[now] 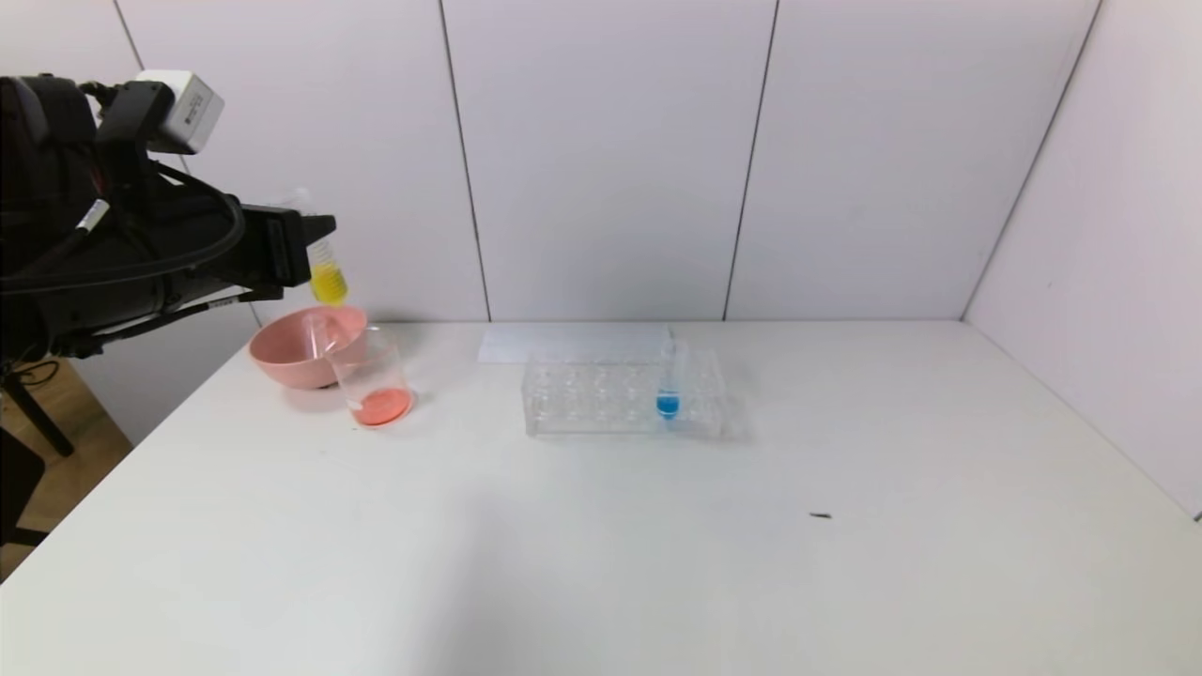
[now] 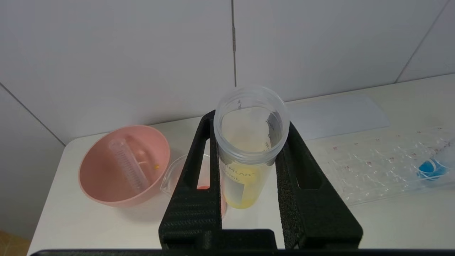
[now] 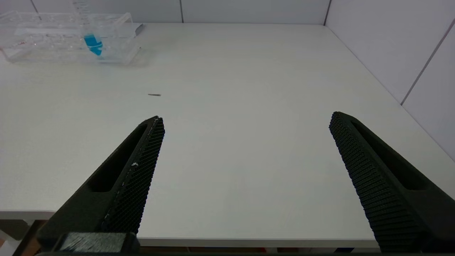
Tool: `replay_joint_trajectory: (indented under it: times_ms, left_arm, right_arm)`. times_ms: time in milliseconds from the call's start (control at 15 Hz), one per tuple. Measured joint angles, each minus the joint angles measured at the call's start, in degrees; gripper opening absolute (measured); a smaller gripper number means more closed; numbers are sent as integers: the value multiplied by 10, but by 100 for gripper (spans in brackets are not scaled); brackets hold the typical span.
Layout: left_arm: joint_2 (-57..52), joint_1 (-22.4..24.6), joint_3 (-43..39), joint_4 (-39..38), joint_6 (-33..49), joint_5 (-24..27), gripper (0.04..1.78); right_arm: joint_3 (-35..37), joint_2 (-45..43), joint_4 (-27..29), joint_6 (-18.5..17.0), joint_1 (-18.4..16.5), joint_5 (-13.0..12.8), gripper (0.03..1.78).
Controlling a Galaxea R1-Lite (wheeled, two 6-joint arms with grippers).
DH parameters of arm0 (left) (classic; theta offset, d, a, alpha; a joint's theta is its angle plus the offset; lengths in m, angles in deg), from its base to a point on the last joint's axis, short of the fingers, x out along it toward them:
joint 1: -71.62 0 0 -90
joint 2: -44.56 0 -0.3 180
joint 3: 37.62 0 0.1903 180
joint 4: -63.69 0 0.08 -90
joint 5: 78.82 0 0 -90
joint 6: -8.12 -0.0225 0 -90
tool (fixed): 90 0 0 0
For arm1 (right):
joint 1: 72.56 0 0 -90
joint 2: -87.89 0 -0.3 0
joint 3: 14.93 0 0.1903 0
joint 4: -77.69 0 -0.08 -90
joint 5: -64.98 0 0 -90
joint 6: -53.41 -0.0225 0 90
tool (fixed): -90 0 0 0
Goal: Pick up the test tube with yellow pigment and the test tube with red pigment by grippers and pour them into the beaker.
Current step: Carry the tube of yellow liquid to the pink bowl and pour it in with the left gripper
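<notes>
Now I am holding the left gripper (image 1: 315, 246) high at the far left of the table (image 1: 601, 526), its fingers pinching the yellow tube (image 1: 328, 272) around the upper body so the open mouth stays free for pouring. I am keeping the tube close to upright, the yellow liquid sitting in its rounded bottom, so nothing is spilling while it is hanging well above the table, in front of the pink bowl (image 1: 291, 361) and the beaker (image 1: 374, 380). The beaker is standing just right of the bowl and touching or nearly touching it, with red-orange liquid already lying in its base. An empty tube (image 2: 128, 165) is resting slanted inside the bowl, which seems to be serving as the drop-off for used tubes. My judgement is that the yellow pour is the step in hand, and the tube's mouth needs tipping over the beaker, not the bowl. The rack (image 1: 624, 394) is sitting mid-table, holding only the blue tube (image 1: 668, 385). The right gripper (image 3: 245, 149) is idling spread wide over the near right edge, holding nothing.
</notes>
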Motion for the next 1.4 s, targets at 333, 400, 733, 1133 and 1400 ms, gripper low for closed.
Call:
replay_joint_trajectory:
  times_ms: [333,400,733,1133,1400]
  left_arm:
    - [3,68,-2,0,-1,14,46]
    - [5,79,-1,0,-1,17,46]
    - [26,128,3,0,0,43,46]
    - [62,157,6,-2,-1,49,46]
    - [82,173,12,-2,0,83,46]
  right_arm:
    - [0,0,0,0,0,0,170]
    - [0,0,0,0,0,0,170]
    - [0,0,0,0,0,0,170]
    - [0,0,0,0,0,0,170]
    - [0,0,0,0,0,0,170]
